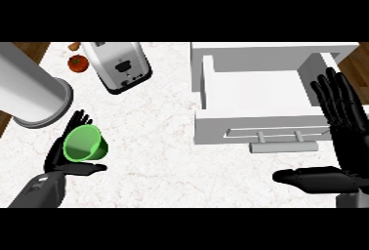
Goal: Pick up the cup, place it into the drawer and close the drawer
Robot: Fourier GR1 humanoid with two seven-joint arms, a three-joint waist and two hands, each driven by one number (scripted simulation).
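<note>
The green cup (86, 143) is at the counter's left, its mouth facing up toward me. My left hand (57, 157) is at its left side, straight fingers rising past the rim and the thumb stretched out under the cup; the cup rests against the palm. The white drawer (252, 91) stands pulled open at the right, with nothing inside and its bar handle (282, 138) on the near front panel. My right hand (352, 141) is open at the drawer's right side, fingers straight and pointing away, thumb out to the left below the handle.
A silver toaster (119, 66) lies at the back left with a red tomato (78, 62) beside it. A large metal cylinder (32, 93) fills the far left edge, just beyond the cup. Bare marble counter (155, 146) separates the cup and the drawer.
</note>
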